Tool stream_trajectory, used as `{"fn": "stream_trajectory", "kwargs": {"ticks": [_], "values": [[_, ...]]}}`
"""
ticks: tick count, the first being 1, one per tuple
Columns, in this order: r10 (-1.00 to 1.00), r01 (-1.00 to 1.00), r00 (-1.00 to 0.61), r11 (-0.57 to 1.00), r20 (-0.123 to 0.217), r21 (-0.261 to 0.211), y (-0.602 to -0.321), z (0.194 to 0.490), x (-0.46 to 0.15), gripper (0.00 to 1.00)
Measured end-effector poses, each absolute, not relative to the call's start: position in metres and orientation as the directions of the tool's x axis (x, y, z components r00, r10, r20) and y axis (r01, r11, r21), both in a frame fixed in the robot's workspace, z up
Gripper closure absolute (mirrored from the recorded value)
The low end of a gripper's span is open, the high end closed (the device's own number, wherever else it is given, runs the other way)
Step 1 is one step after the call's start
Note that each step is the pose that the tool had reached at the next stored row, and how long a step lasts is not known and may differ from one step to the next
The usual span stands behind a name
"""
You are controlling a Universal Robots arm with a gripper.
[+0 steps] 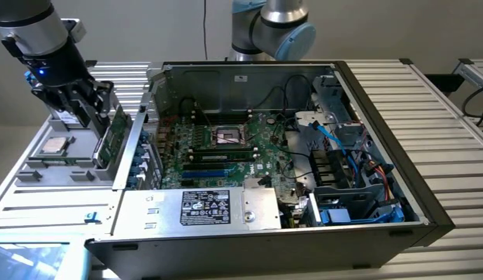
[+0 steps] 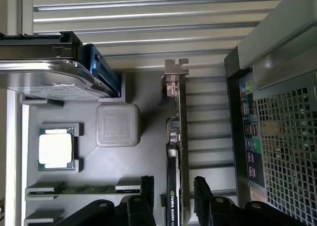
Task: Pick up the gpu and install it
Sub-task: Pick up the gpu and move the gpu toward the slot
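Ribbed alu tabletop carries the whole setup, w/ a plain pale wall on the far side. You've got the open PC case in the middle, motherboard face up. A grey parts tray sits just beside it on the exterior view's left.

The gpu stands on edge in the tray slot nearest the case and isn't lifted yet. Its silver bracket is at the end away from the fingers. Your gripper hangs right over the card, jaws part open and holding nothing. In the wrist view the two fingers straddle the card's top edge, one each side, apart from it as far as I can tell.

Risks, my read:
- The card sits closer to one finger than the other, so closing could push it sideways and tilt it in its slot before the grip sets.
- The grip point is near one end, not mid-card, so the card may swing once it's free.
- The slot looks snug, so a skewed lift could drag the tray.
- The CPU, memory stick and drive share that tray, so any tray shift disturbs them too.
- The case wall is just beside the card, so the bracket could catch on it
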State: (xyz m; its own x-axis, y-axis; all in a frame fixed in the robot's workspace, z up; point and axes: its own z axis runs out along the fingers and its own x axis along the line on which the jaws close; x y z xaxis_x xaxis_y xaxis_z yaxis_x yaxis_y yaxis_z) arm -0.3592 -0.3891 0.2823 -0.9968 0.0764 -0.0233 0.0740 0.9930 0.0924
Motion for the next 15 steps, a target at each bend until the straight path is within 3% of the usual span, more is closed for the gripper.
{"fn": "stream_trajectory", "kwargs": {"ticks": [15], "values": [[0.076, 0.074, -0.997, 0.993, -0.024, 0.091, -0.389, 0.258, -0.357, 0.54]]}}
